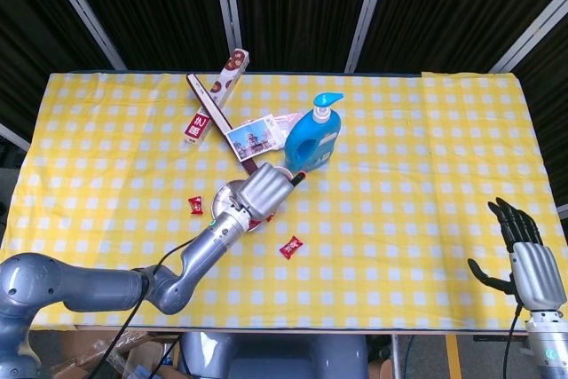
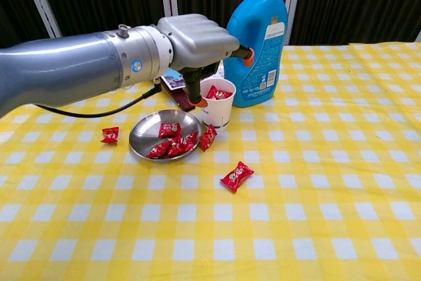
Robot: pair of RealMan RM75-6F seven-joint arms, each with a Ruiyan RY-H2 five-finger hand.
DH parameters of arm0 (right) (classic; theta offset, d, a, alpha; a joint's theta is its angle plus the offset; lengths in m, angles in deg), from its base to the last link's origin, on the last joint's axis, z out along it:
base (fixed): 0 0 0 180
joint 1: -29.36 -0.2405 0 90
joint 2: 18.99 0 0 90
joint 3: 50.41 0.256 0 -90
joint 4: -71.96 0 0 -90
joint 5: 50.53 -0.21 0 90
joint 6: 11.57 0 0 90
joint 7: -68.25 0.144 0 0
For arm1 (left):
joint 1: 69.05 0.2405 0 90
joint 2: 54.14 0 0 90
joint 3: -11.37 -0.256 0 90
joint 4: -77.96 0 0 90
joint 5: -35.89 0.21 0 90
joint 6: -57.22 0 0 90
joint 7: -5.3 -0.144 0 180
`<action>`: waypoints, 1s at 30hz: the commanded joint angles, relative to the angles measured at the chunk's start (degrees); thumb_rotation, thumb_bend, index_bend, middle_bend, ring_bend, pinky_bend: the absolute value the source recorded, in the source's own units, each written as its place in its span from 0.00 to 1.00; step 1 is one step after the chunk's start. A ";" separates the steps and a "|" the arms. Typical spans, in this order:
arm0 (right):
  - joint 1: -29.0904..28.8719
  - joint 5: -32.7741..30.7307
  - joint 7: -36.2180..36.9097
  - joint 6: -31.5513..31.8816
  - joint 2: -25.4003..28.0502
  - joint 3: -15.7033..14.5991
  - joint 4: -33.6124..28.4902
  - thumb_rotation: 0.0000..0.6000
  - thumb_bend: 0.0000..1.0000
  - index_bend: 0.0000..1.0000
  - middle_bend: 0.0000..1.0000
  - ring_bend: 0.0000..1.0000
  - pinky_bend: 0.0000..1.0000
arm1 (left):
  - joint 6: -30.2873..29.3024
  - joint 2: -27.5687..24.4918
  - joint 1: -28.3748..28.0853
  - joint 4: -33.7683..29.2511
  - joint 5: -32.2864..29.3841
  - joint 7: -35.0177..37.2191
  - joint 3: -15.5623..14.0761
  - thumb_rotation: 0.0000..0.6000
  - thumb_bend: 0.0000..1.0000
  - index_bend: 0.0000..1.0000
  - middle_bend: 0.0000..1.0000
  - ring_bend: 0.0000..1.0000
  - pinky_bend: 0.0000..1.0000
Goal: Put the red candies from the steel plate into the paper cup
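Chest view shows the robot's grey left hand just above and behind the white paper cup, with nothing in it and its fingers pointing down beside the cup's rim. Some red wrapped candies sit inside the cup. The round shiny steel plate is just beside the cup, and about 3 red candies lie in it near the cup side. Another red candy leans at the plate's edge. 2 more lie on the yellow checked tablecloth, away from the plate.

The next step looks like going back to the plate for another candy. To do it well, the hand should lift up over the rim so it does not knock the cup, then come down straight on 1 candy and pinch it softly.

The right hand rests far off at the table edge, fingers apart, holding nothing
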 commanded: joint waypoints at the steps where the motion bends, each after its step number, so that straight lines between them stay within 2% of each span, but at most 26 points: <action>1: -0.02 -0.02 -0.04 -0.03 -0.04 0.00 0.01 1.00 0.34 0.00 0.00 0.00 0.00 | -2.04 -2.57 2.94 -6.47 -1.11 0.54 -1.49 1.00 0.37 0.17 0.89 0.97 0.95; 6: 0.03 0.25 -0.28 0.24 -0.14 -0.03 0.00 1.00 0.34 0.00 0.00 0.00 0.00 | -3.61 -3.81 5.31 -10.62 -2.84 -0.44 -3.86 1.00 0.52 0.18 0.90 0.97 0.96; 11: 0.03 0.24 -0.30 0.26 -0.27 -0.03 0.00 1.00 0.34 0.00 0.00 0.00 0.00 | -3.66 -3.94 7.03 -11.80 -7.67 -1.29 -5.50 1.00 0.56 0.19 0.91 0.97 0.96; 30: -0.02 0.20 0.38 0.15 -0.09 0.01 -0.03 1.00 0.34 0.00 0.00 0.00 0.00 | -1.95 2.68 2.35 -5.66 -22.17 -8.01 -2.03 1.00 0.58 0.19 0.90 0.97 0.96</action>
